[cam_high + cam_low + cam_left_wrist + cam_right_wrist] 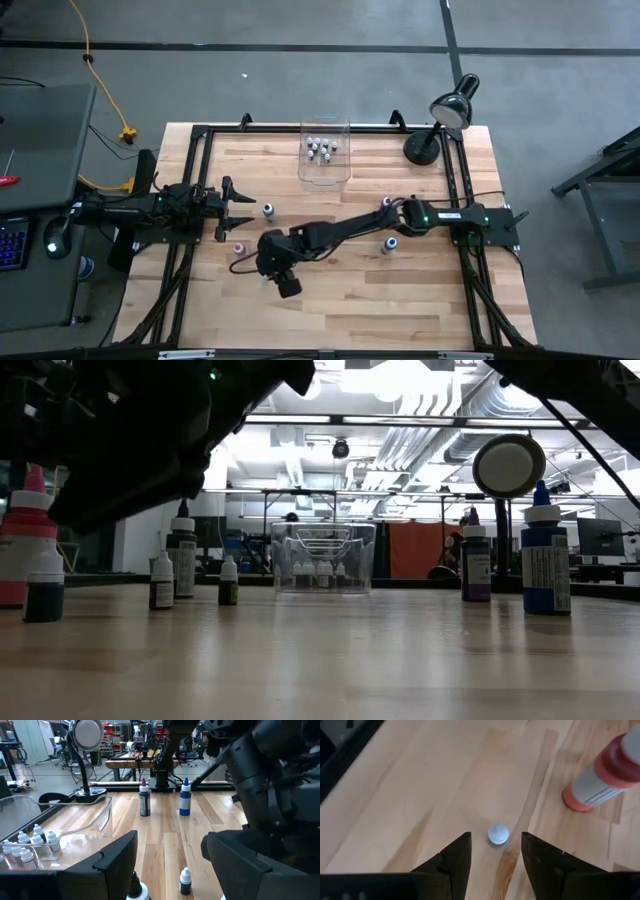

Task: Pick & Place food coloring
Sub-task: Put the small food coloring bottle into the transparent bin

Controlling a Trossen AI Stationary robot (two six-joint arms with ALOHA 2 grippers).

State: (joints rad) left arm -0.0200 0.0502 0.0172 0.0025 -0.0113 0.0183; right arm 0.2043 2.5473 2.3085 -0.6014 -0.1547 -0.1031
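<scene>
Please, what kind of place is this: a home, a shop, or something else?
Probably a robotics lab or workshop. The wooden table carries a black frame with two robot arms. Exposed ceiling ducts and more workbenches fill the room behind. A keyboard sits on a side desk.

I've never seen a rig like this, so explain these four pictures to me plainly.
Two dark robot arms work at a pale wooden table. One picture looks straight down, one looks level across the tabletop, and two come from wrist cameras. A clear plastic bin holds tiny white-capped bottles; other bottles stand loose, and there is a black desk lamp. The right pincer is open over one small white-capped bottle, holding nothing. The left pincer waits open at the left.
</scene>
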